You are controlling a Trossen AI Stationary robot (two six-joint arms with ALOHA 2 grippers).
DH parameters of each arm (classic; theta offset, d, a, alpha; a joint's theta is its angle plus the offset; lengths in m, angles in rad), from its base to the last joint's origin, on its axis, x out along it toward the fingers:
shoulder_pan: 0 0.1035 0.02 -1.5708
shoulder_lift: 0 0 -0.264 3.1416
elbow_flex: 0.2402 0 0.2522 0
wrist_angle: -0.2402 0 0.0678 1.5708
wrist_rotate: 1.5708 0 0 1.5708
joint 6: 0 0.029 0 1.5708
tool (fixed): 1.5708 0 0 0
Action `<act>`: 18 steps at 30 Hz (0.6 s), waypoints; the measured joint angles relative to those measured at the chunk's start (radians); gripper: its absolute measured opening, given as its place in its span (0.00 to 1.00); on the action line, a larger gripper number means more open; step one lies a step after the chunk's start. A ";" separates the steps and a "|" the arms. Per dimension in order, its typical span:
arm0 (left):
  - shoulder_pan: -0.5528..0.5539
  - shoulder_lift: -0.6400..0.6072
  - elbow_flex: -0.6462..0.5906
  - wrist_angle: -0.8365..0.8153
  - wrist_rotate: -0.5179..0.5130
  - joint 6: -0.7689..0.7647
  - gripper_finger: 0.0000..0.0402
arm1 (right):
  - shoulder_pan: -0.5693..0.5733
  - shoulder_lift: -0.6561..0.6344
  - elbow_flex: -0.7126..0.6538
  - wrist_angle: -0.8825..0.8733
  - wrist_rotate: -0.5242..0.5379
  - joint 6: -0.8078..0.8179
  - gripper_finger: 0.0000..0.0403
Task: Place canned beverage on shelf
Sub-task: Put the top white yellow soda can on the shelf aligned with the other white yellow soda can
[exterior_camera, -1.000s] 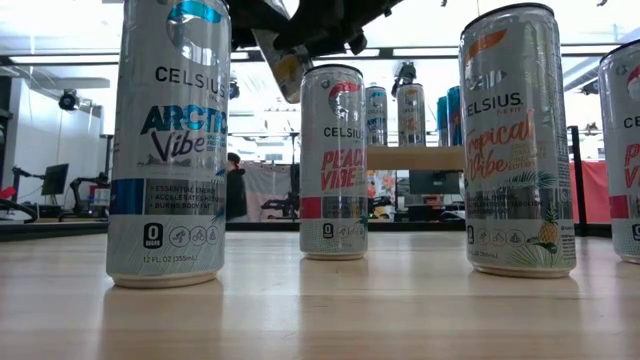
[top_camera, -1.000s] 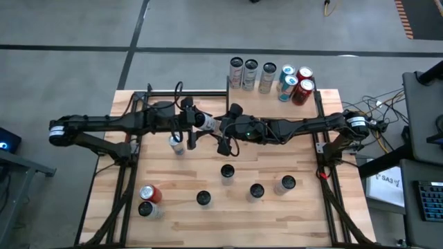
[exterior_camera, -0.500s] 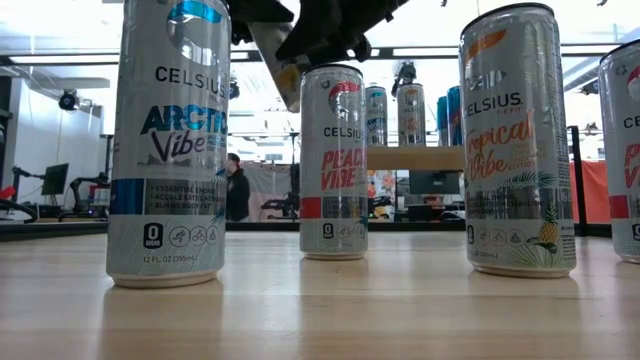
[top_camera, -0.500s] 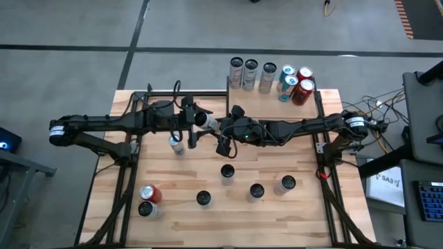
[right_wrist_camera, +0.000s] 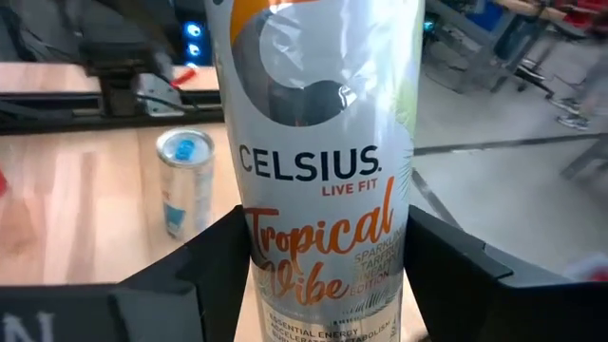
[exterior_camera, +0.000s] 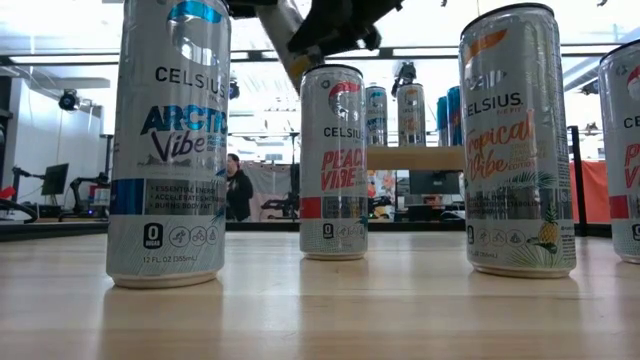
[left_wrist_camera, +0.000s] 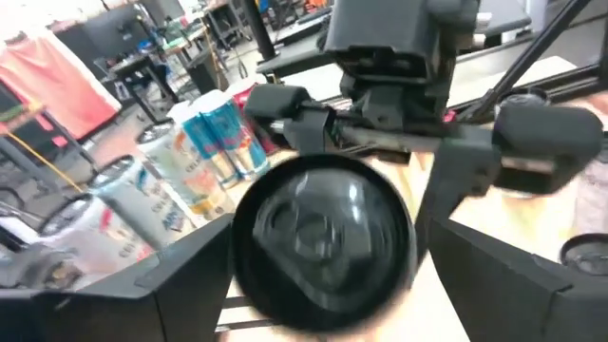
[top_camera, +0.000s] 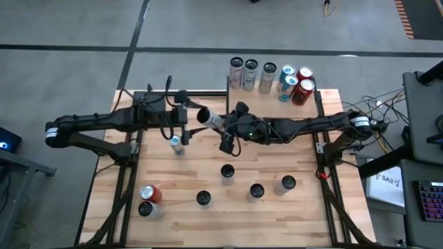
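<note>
Left arm: stretched in from the desk's (top_camera: 166,207) left edge, high and level.
Left gripper (top_camera: 181,116): released, fingers spread wide, just beside the can's end and clear of it.
Tropical Vibe can (top_camera: 210,119): lifted above the desk's middle, lying tilted, grasped by the right gripper.
Right gripper (top_camera: 227,131): clenched on the can's body, at mid-desk.
Right arm: reaching level from the right edge toward the centre.
Shelf (top_camera: 263,100): at the far edge, seven cans (top_camera: 268,76) standing on it, well apart from the held can.
</note>
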 joint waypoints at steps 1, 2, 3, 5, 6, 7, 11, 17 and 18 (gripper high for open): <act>0.005 -0.012 0.000 -0.004 -0.002 0.009 0.80 | -0.002 -0.014 0.000 -0.024 0.016 0.000 0.56; 0.009 -0.024 -0.001 -0.006 -0.001 0.015 0.80 | -0.002 -0.028 0.000 -0.052 0.036 0.005 0.56; 0.014 -0.040 -0.004 -0.006 0.004 0.017 0.80 | -0.004 -0.046 -0.001 -0.073 0.063 0.020 0.56; 0.026 -0.073 -0.015 -0.010 0.010 0.018 0.80 | -0.009 -0.087 -0.015 -0.083 0.099 0.023 0.56; 0.031 -0.091 -0.024 -0.006 0.016 0.018 0.80 | -0.010 -0.116 -0.028 -0.081 0.111 0.023 0.56; 0.036 -0.109 -0.035 -0.005 0.017 0.018 0.80 | -0.010 -0.142 -0.045 -0.080 0.122 0.024 0.56; 0.041 -0.193 -0.111 0.048 0.017 0.008 0.80 | -0.006 -0.251 -0.154 -0.056 0.147 0.058 0.56; 0.041 -0.298 -0.231 0.172 0.013 -0.016 0.80 | -0.009 -0.397 -0.423 0.318 0.204 0.099 0.56; 0.041 -0.310 -0.244 0.184 0.012 -0.016 0.80 | -0.007 -0.408 -0.465 0.377 0.244 0.107 0.56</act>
